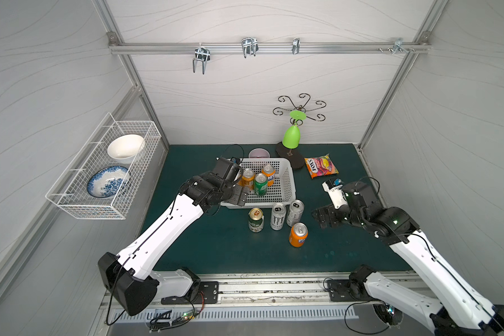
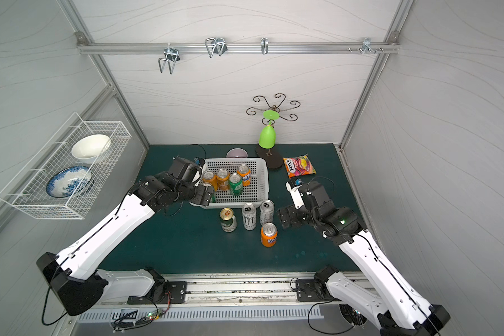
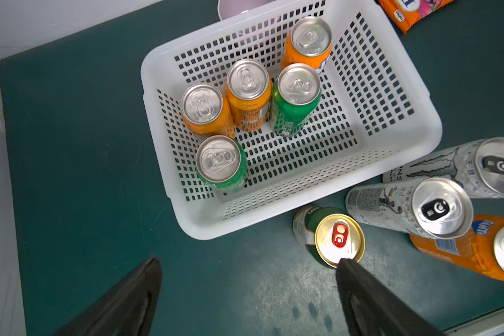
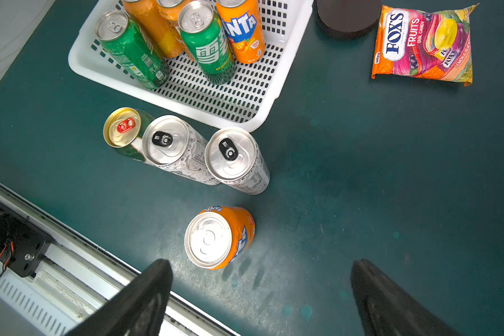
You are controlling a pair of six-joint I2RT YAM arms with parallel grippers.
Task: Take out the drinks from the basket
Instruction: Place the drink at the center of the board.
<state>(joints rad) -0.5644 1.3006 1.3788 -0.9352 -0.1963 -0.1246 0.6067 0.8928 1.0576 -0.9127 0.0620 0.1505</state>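
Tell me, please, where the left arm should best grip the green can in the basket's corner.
Probably its upper body, from straight above. The green can stands upright in a corner of the basket, with walls close on two sides and an orange can beside it, so only the part above the rim looks free.

orange can (image 3: 460,250): FANTA | candy bag (image 4: 424,43): FOX'S FRUITS OVAL CANDY | green can (image 4: 208,49): 雪

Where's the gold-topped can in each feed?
Top view: gold-topped can stands just outside the basket, on its near side.
Top view: gold-topped can, same place.
Left wrist: gold-topped can by the middle of the basket's near long side.
Right wrist: gold-topped can beside a silver can.
Shared landmark: the tall silver can next to it.
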